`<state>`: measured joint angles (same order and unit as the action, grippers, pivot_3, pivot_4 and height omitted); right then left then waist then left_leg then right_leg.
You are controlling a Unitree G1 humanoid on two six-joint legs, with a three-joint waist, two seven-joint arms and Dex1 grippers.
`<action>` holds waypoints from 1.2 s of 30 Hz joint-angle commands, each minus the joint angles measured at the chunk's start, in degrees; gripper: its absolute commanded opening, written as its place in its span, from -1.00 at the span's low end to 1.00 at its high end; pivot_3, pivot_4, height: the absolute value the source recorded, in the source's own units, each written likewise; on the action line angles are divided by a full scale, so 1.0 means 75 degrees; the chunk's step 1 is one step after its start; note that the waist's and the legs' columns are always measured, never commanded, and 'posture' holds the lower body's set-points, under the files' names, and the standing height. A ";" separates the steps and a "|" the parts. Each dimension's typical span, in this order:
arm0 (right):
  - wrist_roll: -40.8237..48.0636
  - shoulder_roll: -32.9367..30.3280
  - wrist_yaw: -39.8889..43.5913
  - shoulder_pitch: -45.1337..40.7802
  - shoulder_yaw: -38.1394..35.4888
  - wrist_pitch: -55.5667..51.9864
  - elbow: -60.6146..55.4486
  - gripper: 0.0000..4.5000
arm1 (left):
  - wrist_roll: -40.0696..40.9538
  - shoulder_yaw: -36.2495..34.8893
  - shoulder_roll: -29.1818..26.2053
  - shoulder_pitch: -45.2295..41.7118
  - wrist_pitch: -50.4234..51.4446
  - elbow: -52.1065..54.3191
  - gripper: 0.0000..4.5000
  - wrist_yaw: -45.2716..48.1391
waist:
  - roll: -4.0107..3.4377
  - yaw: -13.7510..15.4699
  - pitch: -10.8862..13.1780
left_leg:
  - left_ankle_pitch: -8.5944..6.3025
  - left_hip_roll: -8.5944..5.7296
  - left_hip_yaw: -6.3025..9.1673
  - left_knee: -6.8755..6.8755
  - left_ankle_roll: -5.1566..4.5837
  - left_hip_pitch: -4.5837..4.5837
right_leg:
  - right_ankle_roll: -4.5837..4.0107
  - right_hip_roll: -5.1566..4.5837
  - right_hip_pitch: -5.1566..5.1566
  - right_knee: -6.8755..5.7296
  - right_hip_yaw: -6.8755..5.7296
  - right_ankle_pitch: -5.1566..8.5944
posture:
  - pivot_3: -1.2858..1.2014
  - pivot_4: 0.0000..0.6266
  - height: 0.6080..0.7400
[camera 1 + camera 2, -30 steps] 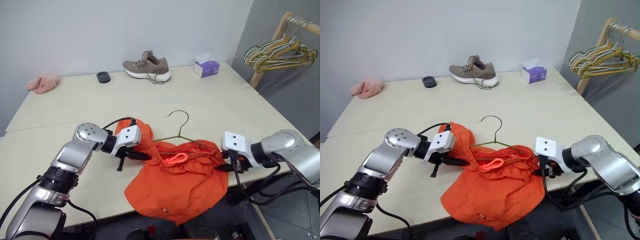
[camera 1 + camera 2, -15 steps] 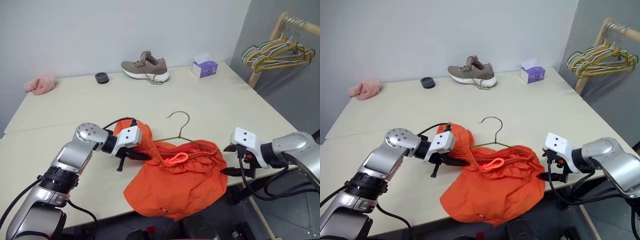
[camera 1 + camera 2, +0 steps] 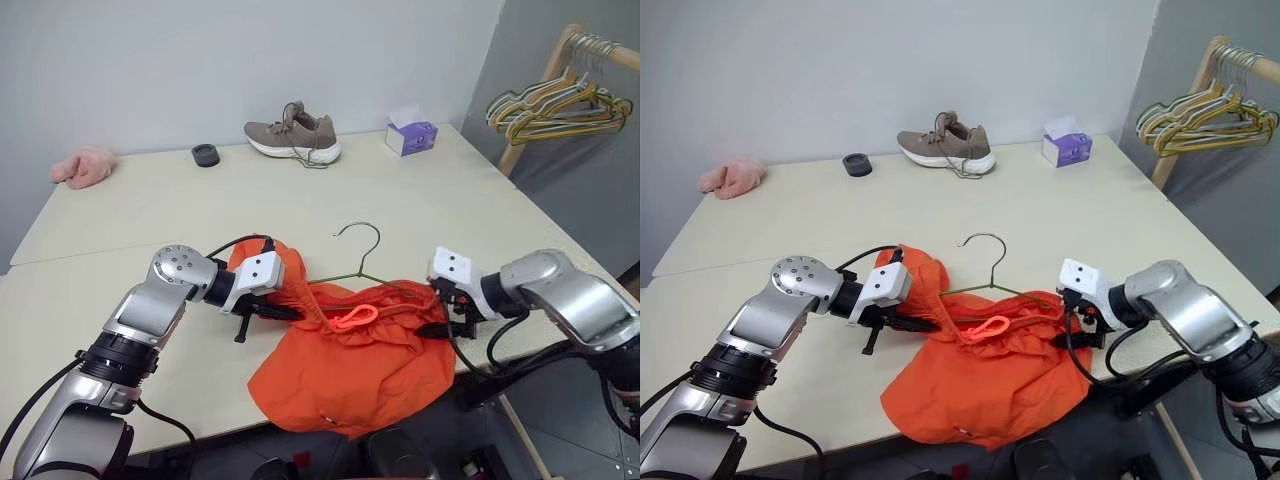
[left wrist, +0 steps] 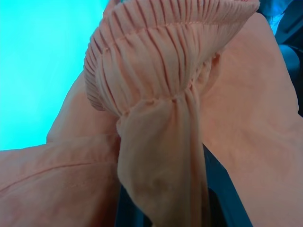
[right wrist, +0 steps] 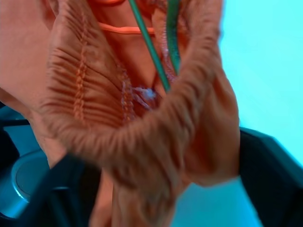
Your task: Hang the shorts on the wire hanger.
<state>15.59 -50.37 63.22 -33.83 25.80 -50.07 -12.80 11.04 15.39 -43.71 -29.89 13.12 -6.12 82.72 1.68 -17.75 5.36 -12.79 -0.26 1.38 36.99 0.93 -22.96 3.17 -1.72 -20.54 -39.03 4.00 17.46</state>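
Shorts (image 3: 355, 360) lie nearest me, bright orange, draped over the front edge of the table (image 3: 450, 215) with their lower part hanging off it. My left tool (image 3: 268, 311) is clamped tight on the gathered waistband at its left end; in the left wrist view the ribbed elastic bunches right between my fingers. My right tool (image 3: 440, 310) sits at the waistband's right end, its two black fingers spread with the bunched elastic between them; I cannot tell whether they grip it. In the right wrist view the green wire runs down inside that fold of waistband.

Between my two tools the waistband stretches across the table, with the orange drawstring (image 3: 352, 318) looped on top. The wire hanger (image 3: 358, 262) stands tilted just beyond it, its lower part tucked into the waistband opening and its curved hook up in the air above the table, pointing away from me.

Farther back, along the far edge, sit a pink fluffy cloth (image 3: 82, 166), a small black round object (image 3: 206, 154), a brown sneaker (image 3: 294, 133) and a purple tissue box (image 3: 412, 135). Off the table on the right, a bunch of hangers (image 3: 560, 105) hangs on a wooden rack (image 3: 540, 85).
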 commanded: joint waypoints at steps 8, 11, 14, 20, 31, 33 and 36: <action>-0.0082 0.0166 0.0385 -0.0469 -0.0162 0.0135 -0.0274 -0.95 | 0.0279 -0.0297 0.0154 -0.0097 0.0058 0.0275 -1.00 -0.0125 | -0.0001 0.0003 0.0000 | 0.0000 0.0000 0.0004 0.0000 0.0000 0.0000 | -0.0004 0.0000 0.0000 -0.0001 -0.0003 -0.0003 | -0.22 -0.87 1.00; 0.0004 0.0101 0.0430 -0.0414 -0.0324 0.0023 -0.0440 -0.99 | 0.0446 -0.0466 0.0345 -0.0170 0.0342 0.0148 -1.00 -0.0351 | -0.0002 0.0006 -0.0002 | 0.0000 0.0000 0.0006 0.0001 0.0000 0.0000 | -0.0004 0.0000 0.0003 -0.0001 -0.0005 -0.0003 | -0.22 -0.87 1.00; 0.0136 -0.0059 0.0458 -0.0310 -0.0546 -0.0084 -0.0672 -1.00 | 0.0417 -0.0692 0.0519 -0.0314 0.0355 -0.0240 -0.58 -0.0544 | -0.0001 0.0006 -0.0002 | 0.0000 -0.0004 0.0007 0.0003 0.0000 0.0000 | -0.0004 -0.0004 0.0003 -0.0002 -0.0007 -0.0003 | -0.23 -0.90 1.00; 0.0377 -0.0354 0.0444 -0.0048 -0.0939 -0.0307 -0.1002 -1.00 | 0.0458 -0.1114 0.0613 -0.0458 0.0191 -0.0667 0.26 -0.0956 | -0.0002 -0.0006 -0.0004 | 0.0000 -0.0005 0.0010 0.0004 0.0000 0.0000 | -0.0004 -0.0006 0.0003 -0.0002 -0.0009 -0.0003 | -0.23 -0.91 1.00; 0.0740 -0.0732 -0.0134 0.0940 -0.2076 -0.0969 -0.0723 -1.00 | 0.1011 -0.2123 0.0594 -0.0852 0.0881 -0.1370 0.52 -0.1671 | 0.0000 0.0004 -0.0008 | 0.0000 -0.0007 0.0011 0.0005 0.0000 -0.0002 | -0.0004 -0.0009 0.0005 -0.0003 -0.0013 -0.0003 | -0.23 -0.93 1.00; 0.0883 -0.0753 -0.0396 0.1318 -0.2691 -0.1266 -0.0602 -1.00 | 0.1138 -0.2249 0.0599 -0.0885 0.1070 -0.1364 0.52 -0.1730 | 0.0001 0.0007 -0.0008 | 0.0000 -0.0008 0.0010 0.0005 0.0000 -0.0002 | -0.0004 -0.0010 0.0005 -0.0002 -0.0012 -0.0003 | -0.23 -0.93 1.00; 0.1193 -0.0629 -0.0831 0.1797 -0.3630 -0.1780 -0.0601 -1.00 | 0.1459 -0.2247 0.0686 -0.0798 0.1551 -0.0909 0.52 -0.1620 | 0.0001 0.0012 -0.0010 | 0.0000 -0.0011 0.0009 0.0003 0.0000 -0.0004 | -0.0004 -0.0011 0.0006 -0.0003 -0.0013 -0.0003 | -0.24 -0.92 1.00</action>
<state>22.69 -55.09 58.91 -20.60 4.04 -61.64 -16.22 19.63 -0.49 -39.02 -35.16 23.02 -16.30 70.39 1.69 -17.66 5.29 -12.79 -0.34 1.44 37.02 0.93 -22.99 3.15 -1.80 -20.49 -39.05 3.91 17.44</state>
